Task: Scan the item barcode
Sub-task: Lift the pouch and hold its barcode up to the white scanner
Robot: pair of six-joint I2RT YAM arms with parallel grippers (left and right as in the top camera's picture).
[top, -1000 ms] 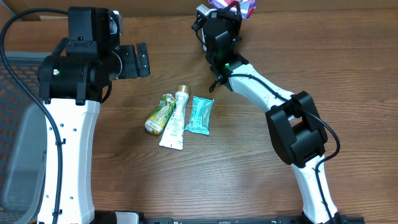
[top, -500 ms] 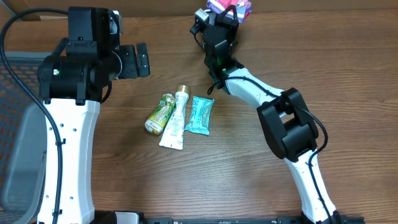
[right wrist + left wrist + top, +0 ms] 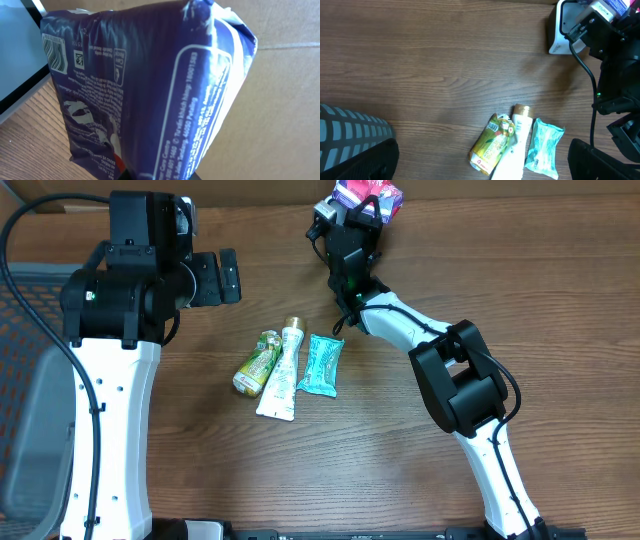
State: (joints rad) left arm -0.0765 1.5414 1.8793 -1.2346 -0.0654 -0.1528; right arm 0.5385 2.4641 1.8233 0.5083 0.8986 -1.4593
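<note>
A purple packet (image 3: 368, 192) is gripped in the right pincer (image 3: 362, 206) at the top centre of the overhead frame, off the bench (image 3: 400, 470) at its far edge. The pincer is closed narrowly on the packet. In the right wrist view the frame is almost filled by the packet (image 3: 140, 95), and a barcode (image 3: 54, 52) is seen on its upper left corner, beside small white print. A white scanner (image 3: 563, 25) is seen at the upper right of the left wrist view, just beside the right arm.

The left pincer (image 3: 218, 277) is held wide open and empty at the upper left of the overhead frame, well apart from the packet.

Three items are laid side by side near the centre of the bench: a green pouch (image 3: 257, 363), a white tube (image 3: 281, 370) touching it, and a teal sachet (image 3: 322, 365) just beside the tube. A grey mesh basket (image 3: 22, 330) is seen at the left edge.
</note>
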